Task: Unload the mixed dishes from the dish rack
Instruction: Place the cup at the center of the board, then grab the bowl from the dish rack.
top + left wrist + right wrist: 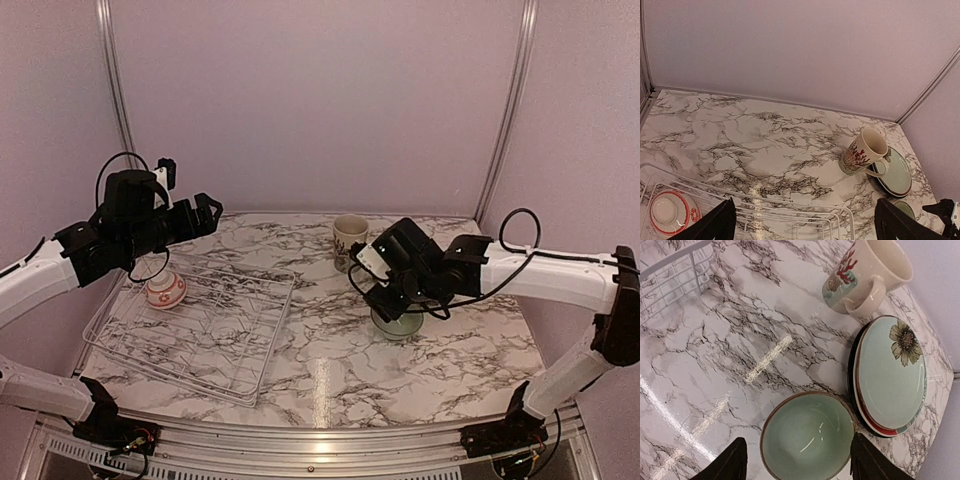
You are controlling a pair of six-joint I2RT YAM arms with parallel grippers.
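The white wire dish rack lies on the left of the table and holds only the small red-and-white bowl, in its far left corner. That bowl also shows in the left wrist view. My left gripper hovers open and empty above the rack's far edge. The cream mug stands on the table at the back. My right gripper is open, its fingers above the pale green bowl, which sits on the table. Next to it a pale green flower plate lies stacked on a black plate.
The marble tabletop is enclosed by lilac walls at the back and both sides. The mug stands just left of the plate stack. The rack's far right corner shows at the top left of the right wrist view.
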